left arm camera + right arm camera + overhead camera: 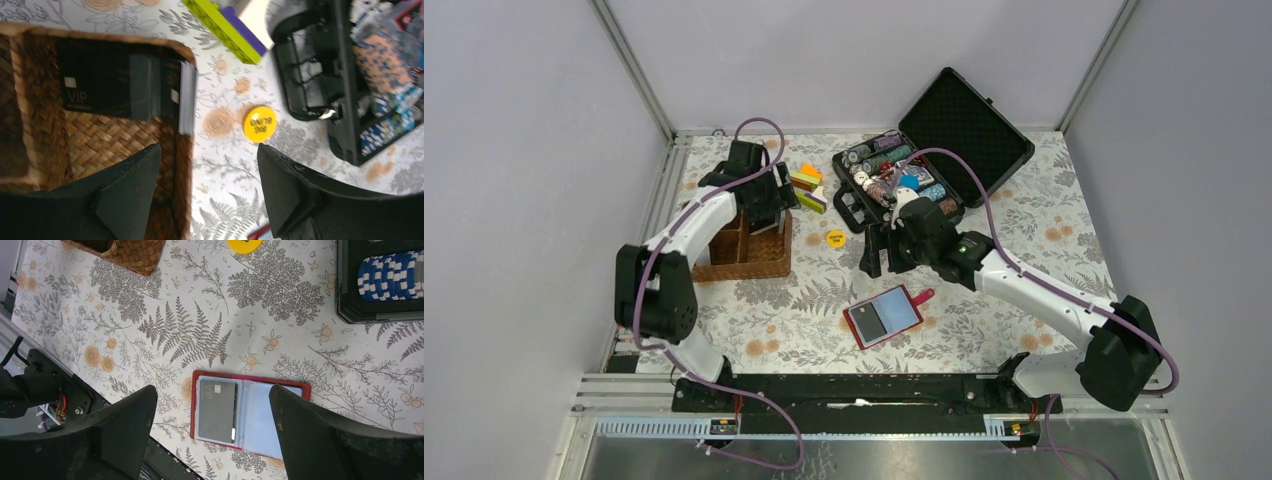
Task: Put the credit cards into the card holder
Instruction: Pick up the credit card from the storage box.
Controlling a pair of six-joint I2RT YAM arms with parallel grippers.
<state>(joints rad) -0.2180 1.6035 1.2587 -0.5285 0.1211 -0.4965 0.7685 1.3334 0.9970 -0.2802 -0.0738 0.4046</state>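
Observation:
The red card holder lies open on the table near the front middle. In the right wrist view it shows a dark VIP card in its left clear pocket; the right pocket shows light blue. Several credit cards stand in the wicker basket, dark VIP card foremost, lighter ones at the right end. My left gripper is open and empty above the basket's right rim. My right gripper is open and empty, high above the holder.
A black hard case with poker chips stands open at the back. A yellow round chip lies on the cloth, also in the left wrist view. Coloured blocks lie beside the basket.

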